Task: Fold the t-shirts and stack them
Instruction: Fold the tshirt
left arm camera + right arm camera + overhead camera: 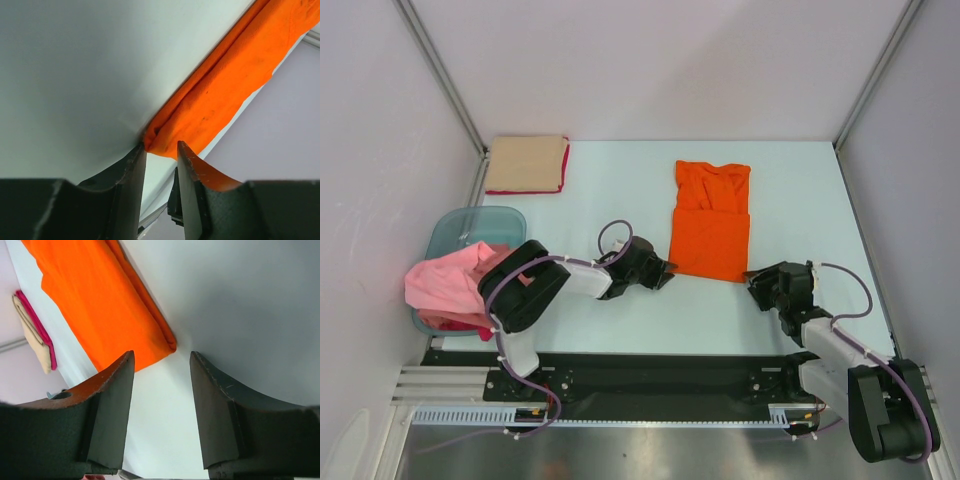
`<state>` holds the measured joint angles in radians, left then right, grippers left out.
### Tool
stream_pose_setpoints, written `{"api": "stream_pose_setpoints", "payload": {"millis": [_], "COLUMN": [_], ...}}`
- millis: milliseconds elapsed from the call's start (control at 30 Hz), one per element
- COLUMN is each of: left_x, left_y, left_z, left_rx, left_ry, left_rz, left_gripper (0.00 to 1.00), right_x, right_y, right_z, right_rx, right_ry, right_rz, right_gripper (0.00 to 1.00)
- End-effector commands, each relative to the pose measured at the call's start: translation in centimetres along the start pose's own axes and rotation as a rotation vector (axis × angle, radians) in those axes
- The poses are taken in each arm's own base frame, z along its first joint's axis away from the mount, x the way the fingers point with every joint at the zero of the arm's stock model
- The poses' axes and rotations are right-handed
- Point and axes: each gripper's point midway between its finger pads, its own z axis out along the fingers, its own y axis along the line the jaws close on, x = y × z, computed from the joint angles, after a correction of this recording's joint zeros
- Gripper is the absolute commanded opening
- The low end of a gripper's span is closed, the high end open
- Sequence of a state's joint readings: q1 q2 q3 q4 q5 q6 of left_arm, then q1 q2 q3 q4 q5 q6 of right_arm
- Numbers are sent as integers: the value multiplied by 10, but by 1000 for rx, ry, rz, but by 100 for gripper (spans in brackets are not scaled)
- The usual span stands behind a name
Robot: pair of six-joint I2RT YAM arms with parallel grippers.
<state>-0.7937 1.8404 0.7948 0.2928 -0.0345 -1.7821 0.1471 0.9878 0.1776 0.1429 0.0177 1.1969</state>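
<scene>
Top view: bright orange cloth t-shirt [710, 225] lies right of centre on the pale table [610, 185], sleeves turned in, its long axis running up the frame. At its lower-left corner sits the left pincer [666, 268], touching or very nearly so. Just off the lower-right corner is the right pincer [752, 279]. Upper left of the frame: folded tan t-shirt [525, 160] stacked on a red one [564, 168]. Left edge: crumpled pink t-shirt [445, 280] draped over the translucent blue-green plastic tub [470, 228]. Left wrist view: jaws stand narrowly apart at lower centre, the orange corner right at their mouth. Cannot tell whether the pads bite cloth or only bracket it. Right wrist view: jaws spread wide and holding nothing. The orange corner lies just ahead of the tips, nearer the finger on the right of the frame, with bare table showing between. Judged step: taking both hem corners to fold the shirt up toward the collar. Risks from here: the two sides are uneven, so if one corner lifts before the other is held, the hem would skew and the fold come out crooked. The corner is several layers thick, so a shallow pinch could catch the top layer only and peel the sleeve fold open. A low approach by the right side could also push its corner away and bunch the cloth.
</scene>
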Motion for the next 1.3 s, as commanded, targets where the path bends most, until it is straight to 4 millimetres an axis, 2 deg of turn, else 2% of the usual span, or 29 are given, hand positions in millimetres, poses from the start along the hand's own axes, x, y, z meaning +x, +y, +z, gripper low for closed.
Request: {"api": "stream_pose_setpoints", "payload": {"millis": [0,100,300,500,800,933,967,1067,1133,1167,1200,1233,1267], "left_x": [-12,-14,-20,-23,-25,-24,-24,-25,-20,-20,-19,-20,-19], "left_y": [46,51,58,65,61,58,58,56,53,51,49,48,43], "left_z": [8,8,5,6,8,10,11,13,12,12,11,10,7], "left_rx": [-148,-160,-175,-187,-172,-161,-160,-149,-145,-139,-131,-132,-118], "left_ry": [-47,-50,-58,-53,-51,-38,-36,-35,-8,-6,-5,-9,-7], "left_rz": [-11,-16,-23,-38,-43,-43,-43,-36,-26,-10,1,10,30], "left_gripper": [38,37,43,42,37,25,24,10,0,0,0,1,0], "right_x": [-8,-9,-3,4,6,5,5,3,1,2,2,3,5], "right_y": [-29,-31,-28,-28,-26,-26,-26,-25,-24,-24,-24,-24,-24], "right_z": [4,6,5,7,13,13,13,15,15,15,15,14,13], "right_rx": [105,113,124,141,164,170,171,170,165,163,155,151,150], "right_ry": [-72,-79,-43,-35,-25,-33,-33,-41,-50,-47,-47,-42,-30], "right_rz": [43,53,58,68,85,95,98,96,86,81,81,78,74], "right_gripper": [53,53,52,51,47,46,44,36,27,22,4,0,0]}}
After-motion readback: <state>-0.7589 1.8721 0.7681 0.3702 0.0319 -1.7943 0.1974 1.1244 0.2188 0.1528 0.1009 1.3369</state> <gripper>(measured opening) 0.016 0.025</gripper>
